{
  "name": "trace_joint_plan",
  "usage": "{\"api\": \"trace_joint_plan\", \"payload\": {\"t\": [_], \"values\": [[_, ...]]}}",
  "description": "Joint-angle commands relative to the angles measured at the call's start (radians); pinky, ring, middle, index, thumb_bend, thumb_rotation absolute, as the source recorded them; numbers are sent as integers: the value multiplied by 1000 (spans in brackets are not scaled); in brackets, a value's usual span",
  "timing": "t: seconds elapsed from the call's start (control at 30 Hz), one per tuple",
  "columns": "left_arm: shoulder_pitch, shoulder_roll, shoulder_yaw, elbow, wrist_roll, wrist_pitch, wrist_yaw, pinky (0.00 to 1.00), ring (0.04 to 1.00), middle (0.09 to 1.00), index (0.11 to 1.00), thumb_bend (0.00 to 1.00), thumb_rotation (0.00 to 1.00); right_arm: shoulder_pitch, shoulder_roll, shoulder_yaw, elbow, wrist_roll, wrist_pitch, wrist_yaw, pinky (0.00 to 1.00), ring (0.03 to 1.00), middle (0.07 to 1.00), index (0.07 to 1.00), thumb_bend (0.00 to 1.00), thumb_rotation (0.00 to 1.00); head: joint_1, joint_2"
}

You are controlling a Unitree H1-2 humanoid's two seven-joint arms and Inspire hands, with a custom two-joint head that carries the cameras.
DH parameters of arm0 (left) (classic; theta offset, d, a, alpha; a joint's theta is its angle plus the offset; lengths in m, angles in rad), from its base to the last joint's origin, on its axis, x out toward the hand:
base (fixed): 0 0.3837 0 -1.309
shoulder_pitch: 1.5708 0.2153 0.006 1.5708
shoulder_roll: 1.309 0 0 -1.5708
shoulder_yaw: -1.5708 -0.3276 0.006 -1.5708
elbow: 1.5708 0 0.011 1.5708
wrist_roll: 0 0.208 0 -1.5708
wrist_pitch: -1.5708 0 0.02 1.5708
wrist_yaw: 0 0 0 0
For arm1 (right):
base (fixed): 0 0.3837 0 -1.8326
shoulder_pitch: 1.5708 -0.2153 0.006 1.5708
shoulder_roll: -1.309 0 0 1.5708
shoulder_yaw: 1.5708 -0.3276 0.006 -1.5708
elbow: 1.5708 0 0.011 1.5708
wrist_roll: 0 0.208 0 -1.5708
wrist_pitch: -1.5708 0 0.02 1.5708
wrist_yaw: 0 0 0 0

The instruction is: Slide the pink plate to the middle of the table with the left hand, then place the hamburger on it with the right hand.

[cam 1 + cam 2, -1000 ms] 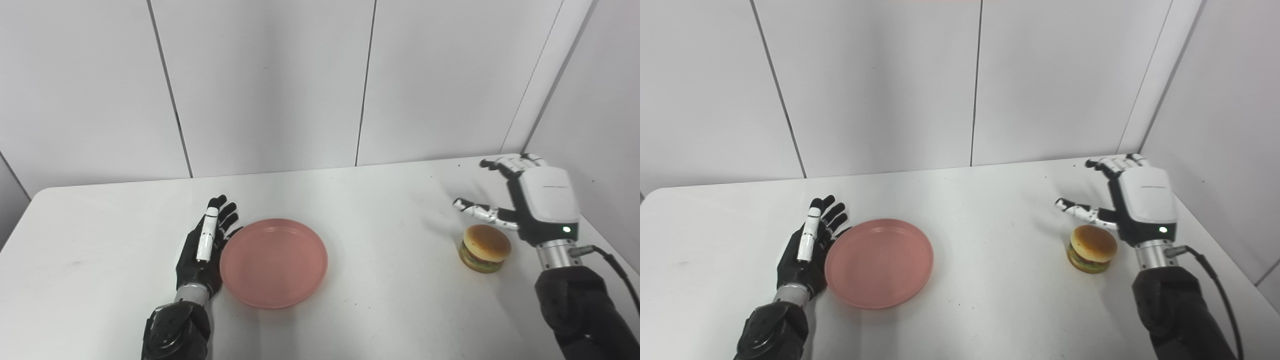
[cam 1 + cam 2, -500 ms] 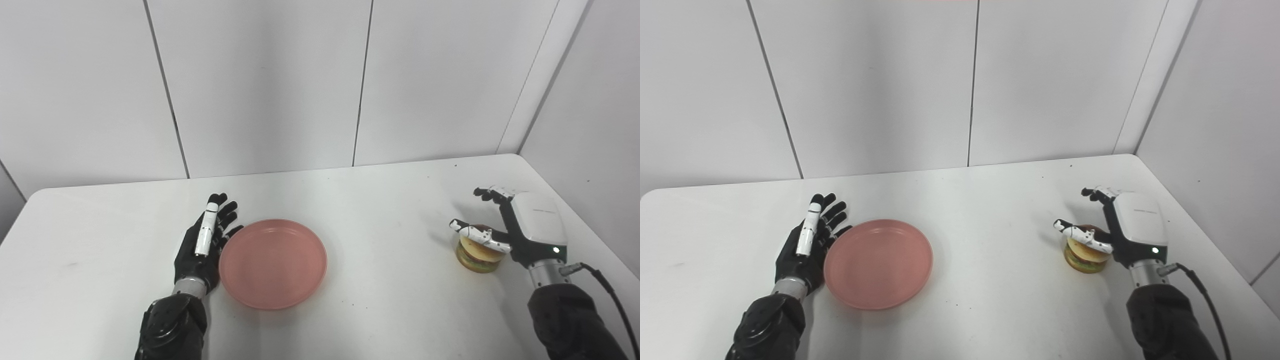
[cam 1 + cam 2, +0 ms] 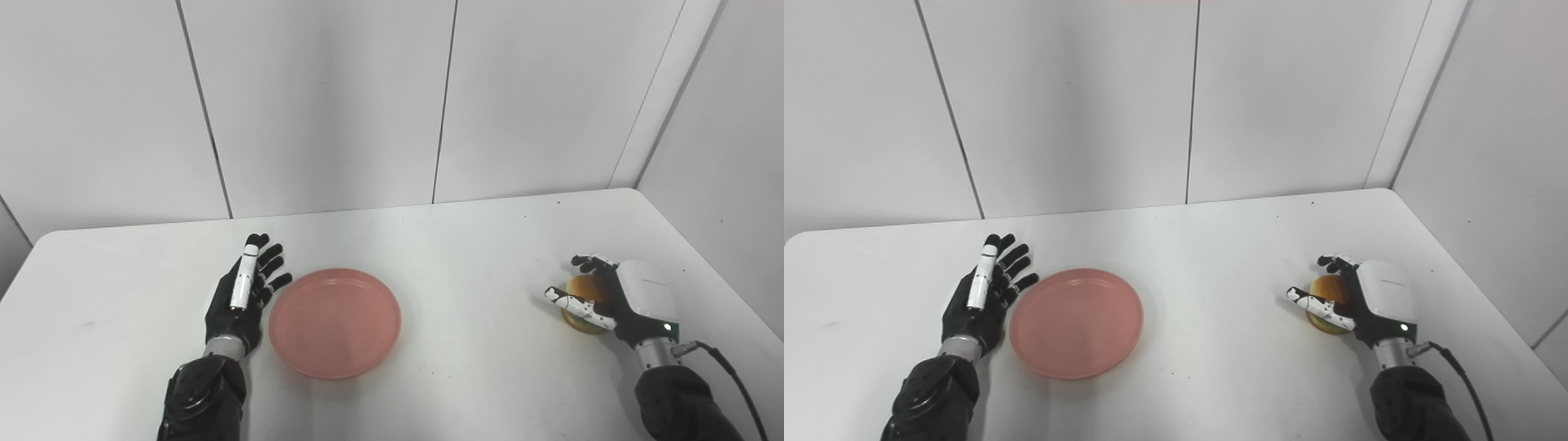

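The right hand (image 3: 625,300) is cupping the hamburger (image 3: 585,300), fingers not fully closed. The left hand (image 3: 242,294) is lying spread beside the pink plate (image 3: 335,321) on the worktop (image 3: 465,257).

Smooth white rectangular table (image 3: 465,245) with rounded corners, faintly speckled with small dark marks. Behind and to the right, plain white panelled walls (image 3: 324,98) split by thin dark vertical seams, meeting at a corner. Even, soft light, only faint shadows.
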Motion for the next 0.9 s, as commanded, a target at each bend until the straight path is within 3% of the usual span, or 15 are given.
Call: {"api": "trace_joint_plan", "payload": {"t": [0.0,0.2,0.3,0.4,0.5,0.57,0.6,0.63,0.67,0.7,0.77,0.87], "values": [[-27,-4,-3,5,-7,-17,2,763,884,846,851,633,801,-44,-41,3,36,12,-56,-42,582,618,638,651,772,1000,3,-3],[-20,-6,6,-9,-24,5,0,765,888,859,849,632,800,-56,-42,10,99,68,-125,-73,537,596,626,645,802,1000,4,-4],[-17,-9,6,-20,-28,10,1,759,877,844,852,630,799,-40,-44,14,2,61,-81,-42,557,629,642,639,772,1000,8,1],[-15,-9,1,-22,-27,9,-1,764,886,850,851,627,804,-47,-55,25,1,47,-77,-39,573,640,647,627,733,1000,17,1],[-18,-11,-2,-19,-25,18,3,768,893,856,844,626,804,-87,-72,42,155,44,-219,-145,450,509,547,553,731,997,26,3],[-20,-9,-4,-16,-21,18,4,762,892,859,854,628,816,-103,-73,43,207,55,-280,-179,277,326,392,447,676,866,26,3],[-21,-10,-3,-16,-23,18,5,761,891,859,856,628,818,-104,-73,44,208,57,-289,-184,251,298,368,429,666,838,29,5],[-22,-10,-1,-16,-24,18,5,759,888,858,860,629,814,-105,-73,46,207,58,-291,-187,196,237,310,371,641,616,29,5],[-23,-11,0,-16,-27,21,6,759,887,858,861,630,812,-107,-74,51,208,53,-301,-197,177,217,290,351,632,539,33,4],[-24,-11,2,-16,-28,22,6,763,888,857,864,628,813,-108,-75,55,210,50,-309,-205,152,188,257,308,621,390,33,4],[-25,-12,4,-15,-30,21,4,765,887,854,865,626,814,-110,-75,58,207,44,-308,-212,135,171,237,280,612,305,39,-1],[-24,-15,7,-17,-35,21,3,771,887,855,855,629,804,-109,-76,59,190,42,-297,-213,119,153,209,240,575,316,42,2]]}}
